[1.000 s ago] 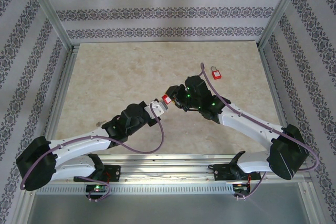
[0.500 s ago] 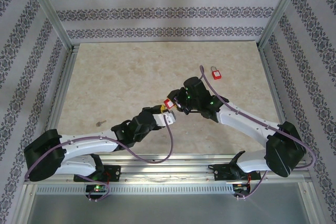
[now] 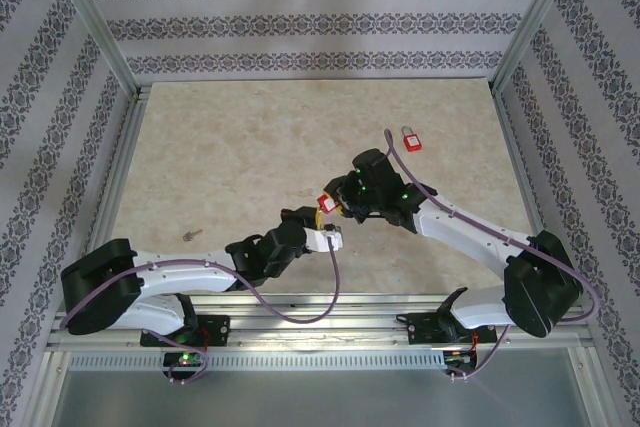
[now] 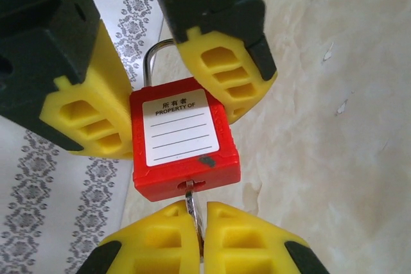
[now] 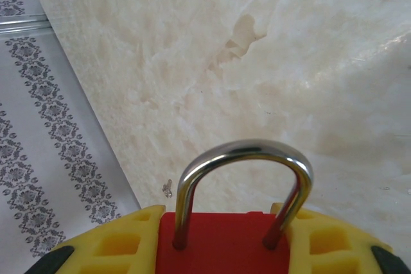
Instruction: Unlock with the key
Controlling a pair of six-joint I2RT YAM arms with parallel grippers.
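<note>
Under red padlock [image 4: 183,139], clamped by its sides in R gripper [image 3: 330,204], L gripper [image 4: 196,226] pinches key [image 4: 191,197] seated in keyway. Shackle [image 5: 244,149] shut. Next, prob.: rotate key w/o slipping.

The red padlock [image 4: 186,181] bears a white label [image 4: 180,131] on its face, seen from the left wrist. Two lines of black print stand at the label's top: the characters 所有者, and under them PROPERTY OF in capitals. Below the print run thin ruled lines with nothing written on them. In the top view a second padlock [image 3: 411,138] lies too small for any print on it to be made out.
</note>
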